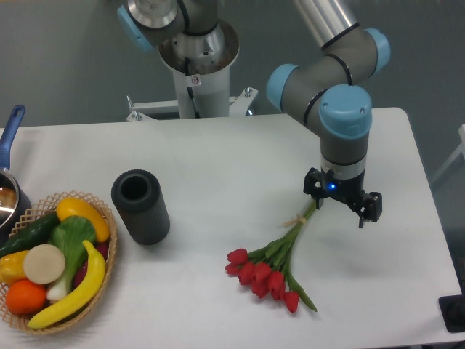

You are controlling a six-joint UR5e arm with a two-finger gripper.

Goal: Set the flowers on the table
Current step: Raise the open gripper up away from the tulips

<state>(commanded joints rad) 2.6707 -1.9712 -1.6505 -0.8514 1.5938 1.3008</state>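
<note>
The flowers [266,270], a bunch of red tulips with green stems, lie flat on the white table [218,156] right of centre. The blooms point to the lower left, and the tied stem ends [299,221] point up and right. My gripper [341,203] hangs well above the stem tips, pointing down. It is open, with its black fingers [369,206] spread wide and nothing clamped between them. The topmost stem tips run under the gripper and are partly hidden.
A black ribbed cylinder [140,206] stands left of centre. A wicker basket [107,218] of fruit and vegetables sits at the front left, with a blue-handled pot [9,190] behind it. The arm's base [197,62] is at the back.
</note>
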